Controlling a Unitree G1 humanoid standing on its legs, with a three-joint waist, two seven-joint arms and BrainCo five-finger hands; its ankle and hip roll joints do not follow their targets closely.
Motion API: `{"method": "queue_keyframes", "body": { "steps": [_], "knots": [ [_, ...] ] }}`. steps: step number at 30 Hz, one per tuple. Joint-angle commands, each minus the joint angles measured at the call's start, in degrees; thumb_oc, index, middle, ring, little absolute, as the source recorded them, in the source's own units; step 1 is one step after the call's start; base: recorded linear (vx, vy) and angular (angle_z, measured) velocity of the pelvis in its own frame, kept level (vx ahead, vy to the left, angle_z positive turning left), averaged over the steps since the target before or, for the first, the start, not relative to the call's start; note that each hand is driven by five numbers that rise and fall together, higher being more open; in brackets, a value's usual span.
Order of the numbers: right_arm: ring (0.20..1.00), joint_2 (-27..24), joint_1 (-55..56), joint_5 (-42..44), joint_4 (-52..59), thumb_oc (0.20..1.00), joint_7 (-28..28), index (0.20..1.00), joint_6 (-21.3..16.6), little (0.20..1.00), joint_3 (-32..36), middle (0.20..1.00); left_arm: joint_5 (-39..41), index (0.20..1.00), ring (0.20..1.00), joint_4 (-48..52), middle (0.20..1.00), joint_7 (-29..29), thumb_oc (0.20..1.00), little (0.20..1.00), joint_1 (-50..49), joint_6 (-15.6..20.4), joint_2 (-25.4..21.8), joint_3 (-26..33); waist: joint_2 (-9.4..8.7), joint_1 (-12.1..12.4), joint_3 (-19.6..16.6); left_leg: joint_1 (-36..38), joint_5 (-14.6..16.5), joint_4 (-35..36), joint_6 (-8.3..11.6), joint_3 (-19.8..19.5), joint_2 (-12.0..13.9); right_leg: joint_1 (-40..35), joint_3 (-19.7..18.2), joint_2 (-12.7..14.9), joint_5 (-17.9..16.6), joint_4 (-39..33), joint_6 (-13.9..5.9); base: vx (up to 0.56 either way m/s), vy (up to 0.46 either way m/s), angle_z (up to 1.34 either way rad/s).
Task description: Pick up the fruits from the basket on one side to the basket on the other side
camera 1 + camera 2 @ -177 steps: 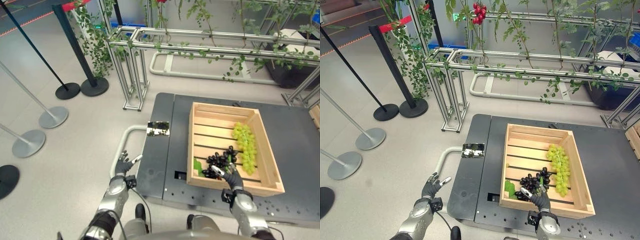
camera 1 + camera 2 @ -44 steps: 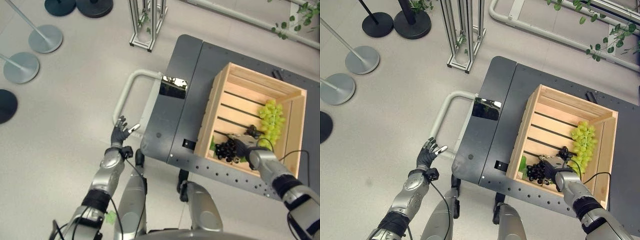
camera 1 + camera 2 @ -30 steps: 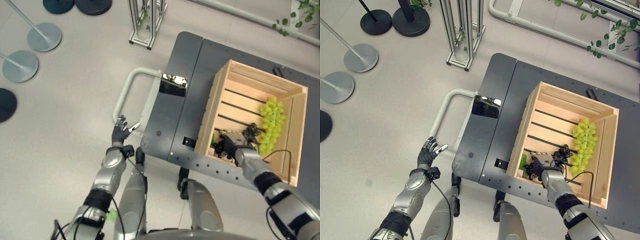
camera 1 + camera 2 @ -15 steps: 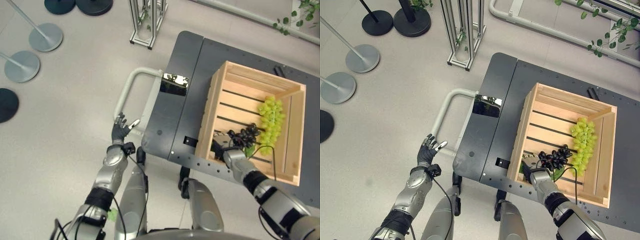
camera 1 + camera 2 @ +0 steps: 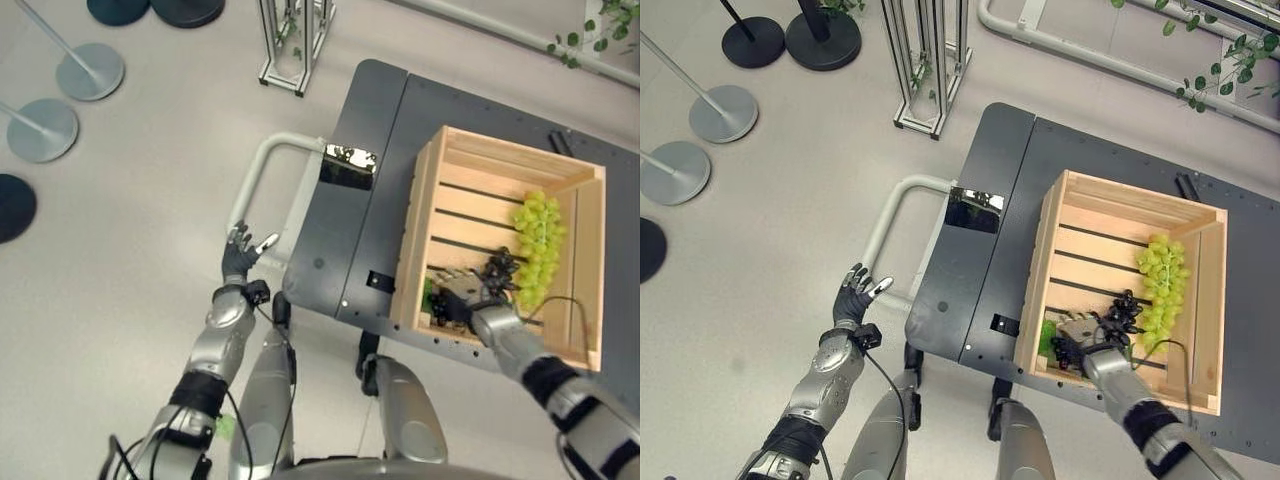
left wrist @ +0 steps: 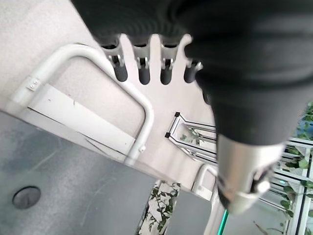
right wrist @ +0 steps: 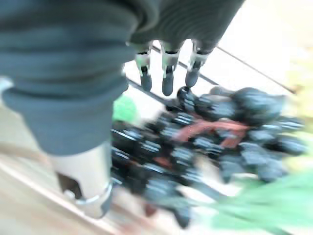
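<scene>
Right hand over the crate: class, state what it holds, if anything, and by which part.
The right hand holds nothing: its fingers reach straight over the dark grape bunch in the wooden crate, thumb beside the near end, not closed round it.

Both eye views look steeply down from head height and share the dark worktop [image 5: 360,160], the wooden crate [image 5: 1210,300] and the surrounding floor [image 5: 120,240], seen from slightly offset positions. The left wrist view looks past its hand [image 6: 146,68] at the white handle rail [image 6: 117,83], while the right wrist view sits very close over dark grapes [image 7: 205,142] in the crate.
</scene>
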State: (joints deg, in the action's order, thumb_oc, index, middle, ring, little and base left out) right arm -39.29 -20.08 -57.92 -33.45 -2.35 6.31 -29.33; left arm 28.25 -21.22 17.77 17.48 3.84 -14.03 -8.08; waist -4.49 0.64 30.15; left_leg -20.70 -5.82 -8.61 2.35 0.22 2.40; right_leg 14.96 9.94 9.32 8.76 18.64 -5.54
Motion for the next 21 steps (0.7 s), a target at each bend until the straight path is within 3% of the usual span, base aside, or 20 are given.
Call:
{"method": "queue_keyframes", "body": {
  "steps": [1, 13, 21],
  "knots": [
    [1.000, -4.51, 0.79, -1.84, 3.24, 1.000, -0.38, 1.000, -0.13, 1.000, 2.51, 1.000, -0.85, 1.000, 1.000, 5.46, 1.000, -1.13, 1.000, 1.000, 0.29, 2.80, 0.08, 0.67, -2.49, -1.11, -0.37, -1.40, 8.26, -5.24, 2.09, -2.21, 1.16, 3.79, -2.24, 3.97, -4.35, -3.96, -3.62, 0.00, 0.000, 0.00],
    [1.000, -14.37, 3.65, 7.37, 18.97, 1.000, -3.11, 1.000, -4.21, 1.000, 12.17, 1.000, -0.71, 1.000, 1.000, 6.42, 1.000, -4.10, 1.000, 1.000, -1.31, 1.55, -0.59, 1.13, -3.95, -1.22, -1.17, -1.21, 8.28, -5.03, 2.09, -2.23, 1.29, 3.29, -2.19, 3.66, -4.59, -4.85, -3.73, 0.00, 0.000, 0.00],
    [1.000, -15.81, 3.05, 6.74, 19.84, 1.000, -4.87, 1.000, -4.97, 1.000, 11.26, 1.000, -0.07, 1.000, 1.000, 7.03, 1.000, -4.67, 1.000, 1.000, -1.50, 1.41, -0.59, 0.87, -4.24, -1.03, -1.29, -1.23, 8.36, -5.21, 2.02, -2.39, 1.25, 3.26, -2.32, 3.61, -4.56, -4.55, -3.73, 0.00, 0.000, 0.00]
  ]
}}
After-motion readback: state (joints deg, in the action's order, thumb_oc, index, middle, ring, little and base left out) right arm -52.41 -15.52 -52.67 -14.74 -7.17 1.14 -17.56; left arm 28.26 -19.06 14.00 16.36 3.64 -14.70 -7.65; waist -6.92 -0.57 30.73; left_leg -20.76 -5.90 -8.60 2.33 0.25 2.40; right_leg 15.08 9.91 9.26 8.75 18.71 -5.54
